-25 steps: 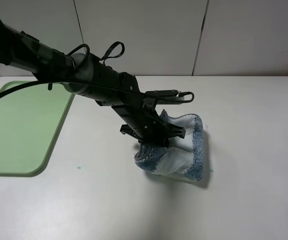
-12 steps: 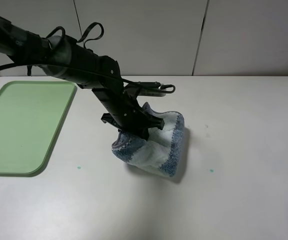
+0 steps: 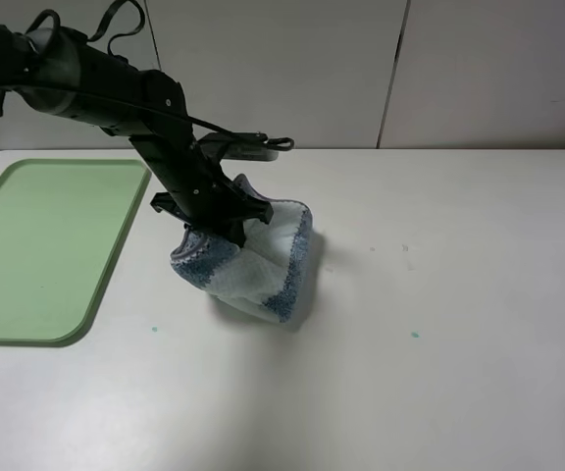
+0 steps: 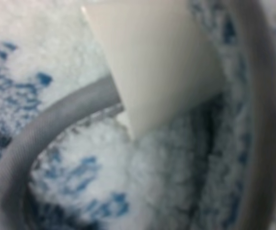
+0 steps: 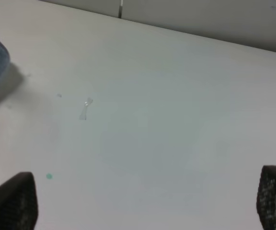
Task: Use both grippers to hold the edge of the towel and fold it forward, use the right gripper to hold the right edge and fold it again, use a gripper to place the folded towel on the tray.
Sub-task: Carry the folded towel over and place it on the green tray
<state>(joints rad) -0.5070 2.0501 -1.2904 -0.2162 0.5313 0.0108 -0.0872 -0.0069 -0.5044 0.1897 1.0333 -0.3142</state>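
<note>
From the high camera, the left hand [image 3: 214,218] was clamped on the bunched, folded towel [image 3: 253,260], which sat on the white counter [image 3: 439,324] just right of the green tray [image 3: 37,245]; the black arm hid the towel's upper left part. The left wrist camera alone showed the grip close up: a white finger [image 4: 152,62] pressed into the cloth beside the grey hem [image 4: 56,120]. The right wrist camera showed the right hand [image 5: 143,201] spread wide over bare counter, holding nothing, the towel at the frame's edge.
</note>
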